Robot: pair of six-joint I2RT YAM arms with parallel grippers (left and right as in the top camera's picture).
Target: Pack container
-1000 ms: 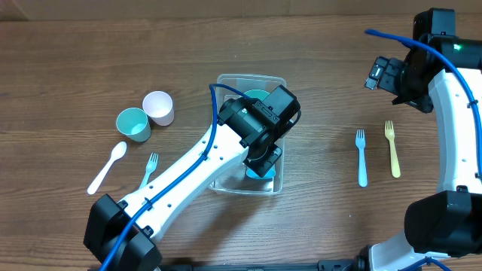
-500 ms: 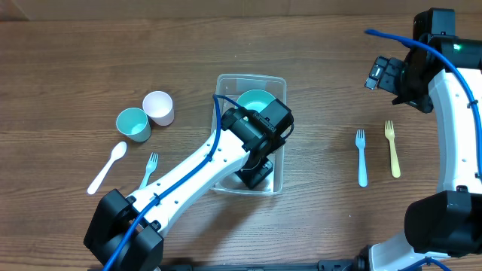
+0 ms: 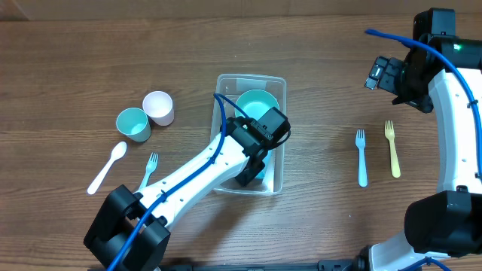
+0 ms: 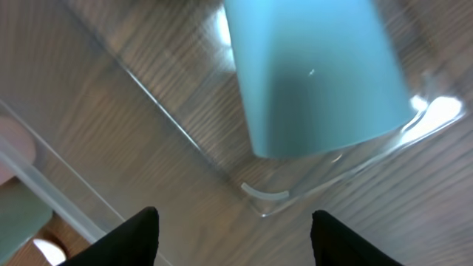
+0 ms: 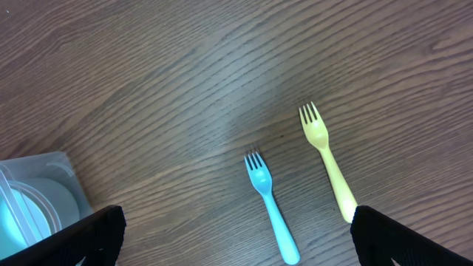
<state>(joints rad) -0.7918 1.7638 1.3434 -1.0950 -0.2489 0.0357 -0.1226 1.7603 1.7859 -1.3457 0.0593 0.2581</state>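
Cup inside container, partly hidden overhead.

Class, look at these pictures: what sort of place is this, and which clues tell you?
Probably a robot lab bench, not a kitchen: two robot arms at a wooden table, with plastic forks and cups laid around a clear container.

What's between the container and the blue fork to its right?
Nothing. That stretch is bare table between the container and the blue fork, as the overhead view shows; the right wrist view shows the same bare wood.
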